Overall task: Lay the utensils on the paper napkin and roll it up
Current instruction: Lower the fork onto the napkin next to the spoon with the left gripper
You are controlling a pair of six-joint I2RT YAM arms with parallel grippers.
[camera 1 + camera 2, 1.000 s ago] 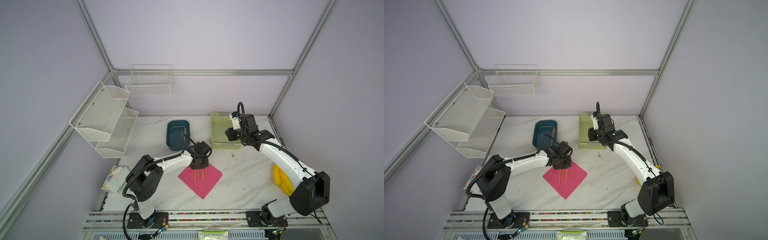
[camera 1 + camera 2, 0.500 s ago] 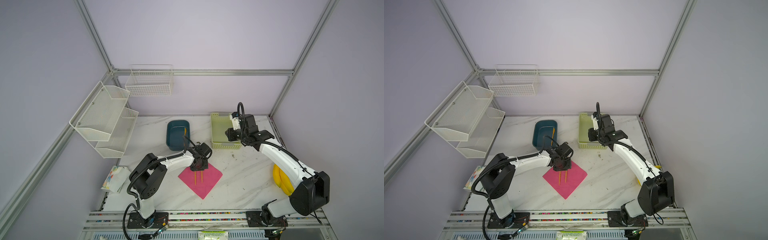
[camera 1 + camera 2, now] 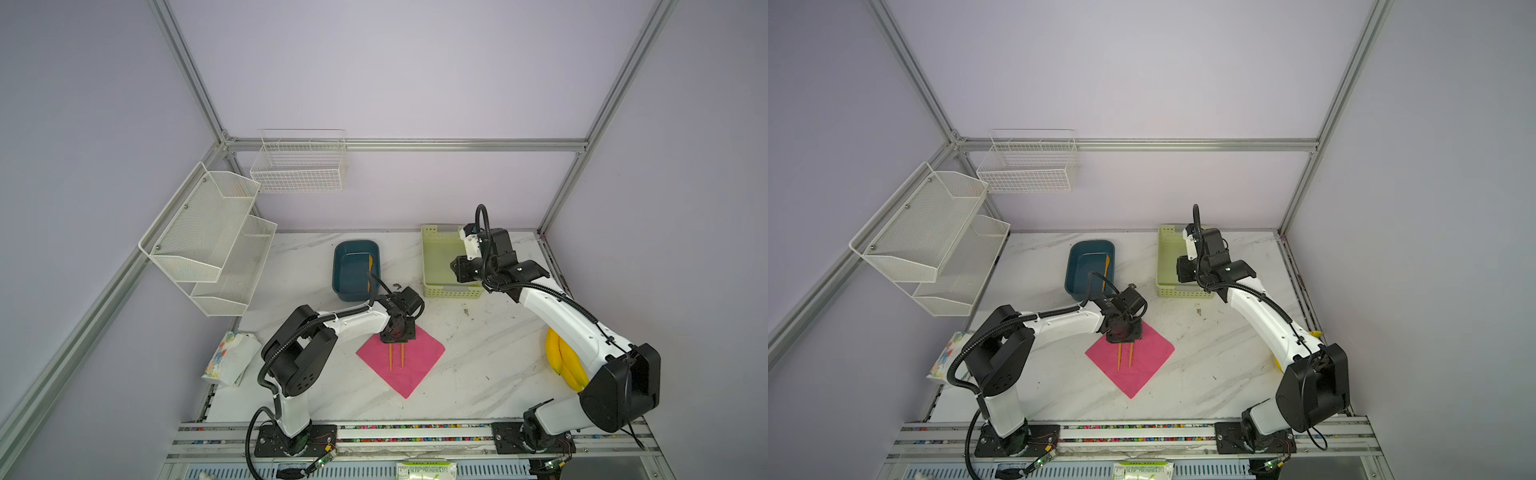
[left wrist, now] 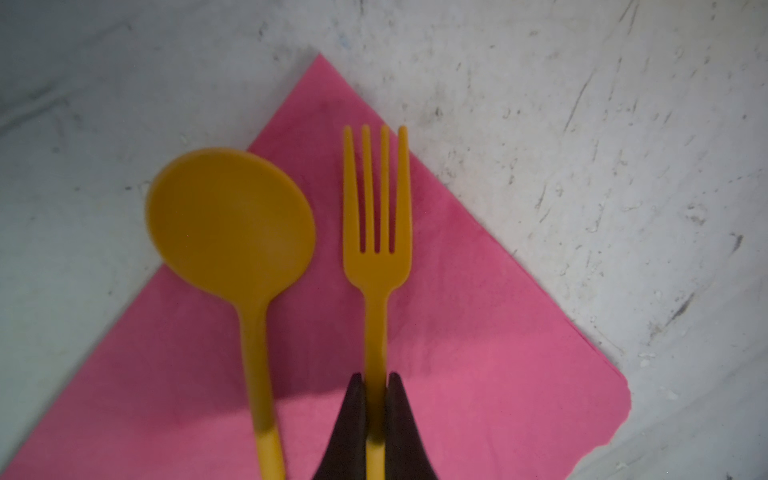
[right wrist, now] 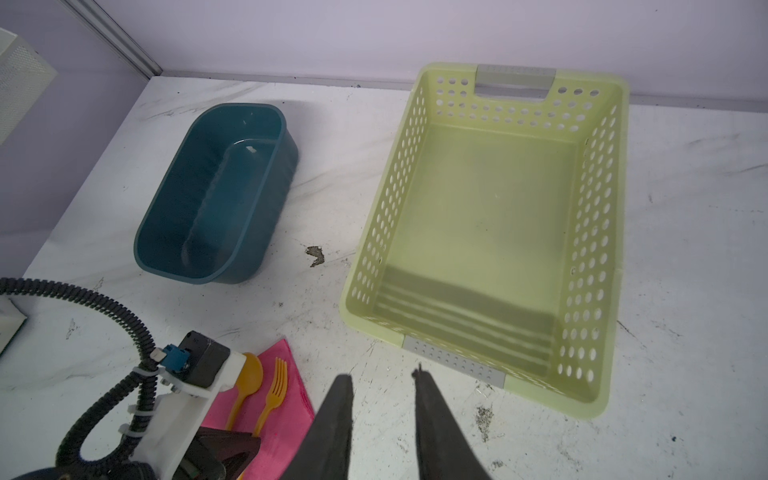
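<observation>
The pink paper napkin (image 3: 419,361) (image 3: 1148,363) lies as a diamond on the marble table. An orange spoon (image 4: 232,224) and fork (image 4: 376,249) lie side by side on it, heads at its far corner. My left gripper (image 4: 376,376) (image 3: 400,332) is shut on the fork's handle. In both top views only the two handles show, the spoon (image 3: 390,357) on the left and the fork (image 3: 402,355) on the right. An orange knife (image 3: 370,270) (image 3: 1106,272) lies in the blue tub (image 3: 353,291). My right gripper (image 5: 382,376) (image 3: 461,270) is open and empty by the green basket's near edge.
A pale green perforated basket (image 5: 594,249) (image 3: 436,266) stands at the back right, next to the blue tub (image 5: 158,249). Yellow bananas (image 3: 565,361) lie under the right arm. A floral packet (image 3: 230,359) sits at the left edge, below the white mesh shelves (image 3: 208,241).
The left arm's elbow has swung a little to the right while its gripper stays over the napkin's far corner with the fork. The right arm has not moved.
</observation>
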